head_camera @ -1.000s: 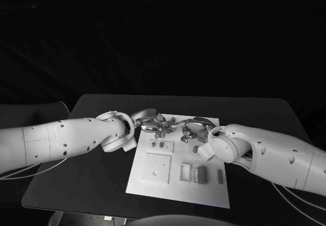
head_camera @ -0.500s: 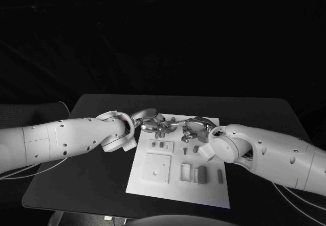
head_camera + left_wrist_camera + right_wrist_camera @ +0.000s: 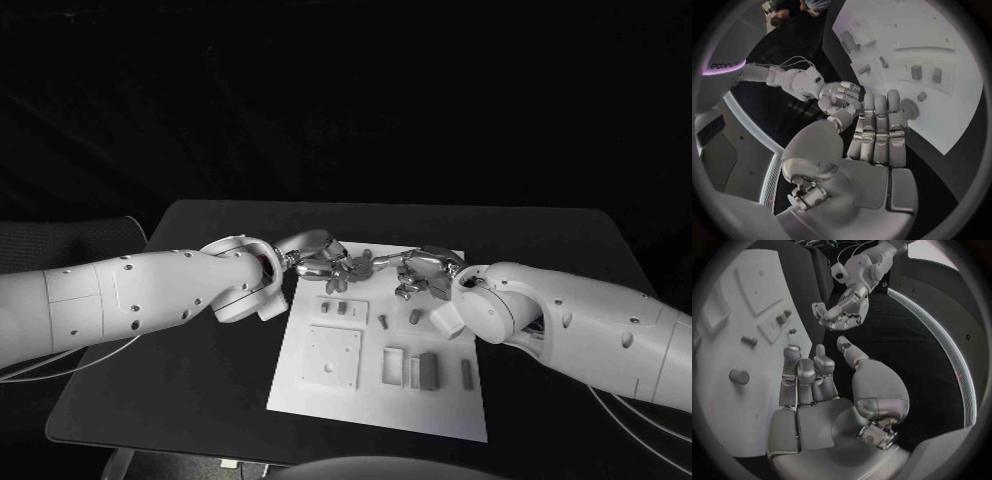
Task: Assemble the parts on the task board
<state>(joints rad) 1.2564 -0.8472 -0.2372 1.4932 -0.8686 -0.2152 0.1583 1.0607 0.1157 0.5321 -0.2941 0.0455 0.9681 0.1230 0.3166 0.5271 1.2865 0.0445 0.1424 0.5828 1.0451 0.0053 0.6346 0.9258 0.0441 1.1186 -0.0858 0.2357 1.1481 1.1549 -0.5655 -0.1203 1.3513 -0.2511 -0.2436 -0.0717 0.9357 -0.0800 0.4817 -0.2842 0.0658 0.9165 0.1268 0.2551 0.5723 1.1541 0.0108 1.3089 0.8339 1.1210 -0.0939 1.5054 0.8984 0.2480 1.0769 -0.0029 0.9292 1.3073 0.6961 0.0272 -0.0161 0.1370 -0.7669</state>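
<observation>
Hands meet over the far end of the task board (image 3: 433, 400), a white plate lying lengthwise near-to-far in the middle of the black counter (image 3: 202, 370). Left hand (image 3: 329, 268) hovers at the board's far-left corner; in its wrist view its fingers (image 3: 877, 125) lie straight and close together, thumb curled alongside, with nothing in them. Right hand (image 3: 414, 275) hangs just beside it over the far edge, fingers (image 3: 804, 371) loosely extended and released, also empty. The two hands are near each other, and whether they touch cannot be told. On the board, a small peg (image 3: 384, 321) lies loose near the middle with its long axis running near-to-far, and a second short part (image 3: 415, 316) sits just right of it. A square raised block (image 3: 333, 356) occupies the left side, two small upright parts (image 3: 335, 308) stand in a plate far of it, and rectangular slots (image 3: 408, 368) line the near-right area with a slim part (image 3: 466, 373) at the right edge. Bare counter surrounds the board on the left, right and near sides, with both white arms crossing it.
</observation>
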